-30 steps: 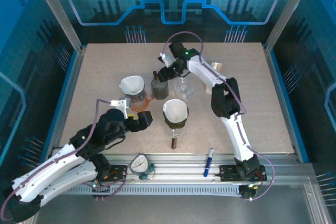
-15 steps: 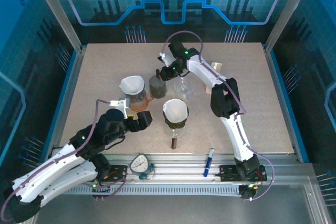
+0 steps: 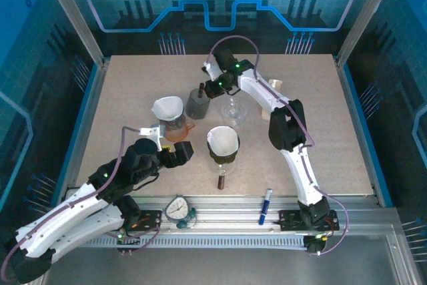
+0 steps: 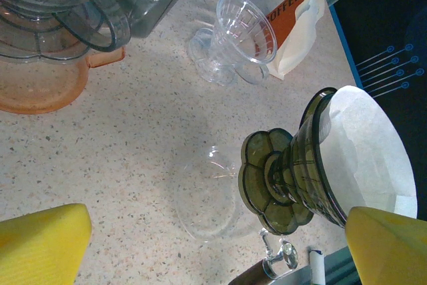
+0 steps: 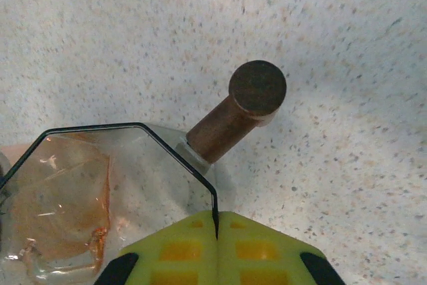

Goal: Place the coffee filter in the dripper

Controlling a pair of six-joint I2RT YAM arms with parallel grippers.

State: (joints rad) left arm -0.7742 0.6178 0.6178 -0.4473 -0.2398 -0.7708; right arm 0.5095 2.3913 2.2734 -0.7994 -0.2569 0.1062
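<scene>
Our right claw (image 5: 217, 223) was pinched on the thin rim of the smoky glass dripper (image 5: 100, 185) toward the far edge of the bench (image 3: 320, 131), its wooden handle (image 5: 235, 115) jutting free; we feared so narrow a bite could let it swing or slip. The left claw (image 4: 213, 245) stood apart beside the green dripper (image 4: 287, 178), mid-bench, with a coffee filter (image 4: 367, 138) seated inside, which a careless sweep might topple.

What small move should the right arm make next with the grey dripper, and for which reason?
Probably set the grey dripper down flat on the table and open the right gripper: its fingers are shut on the rim, the dripper holds no filter yet, and the filter pack lies apart.
</scene>
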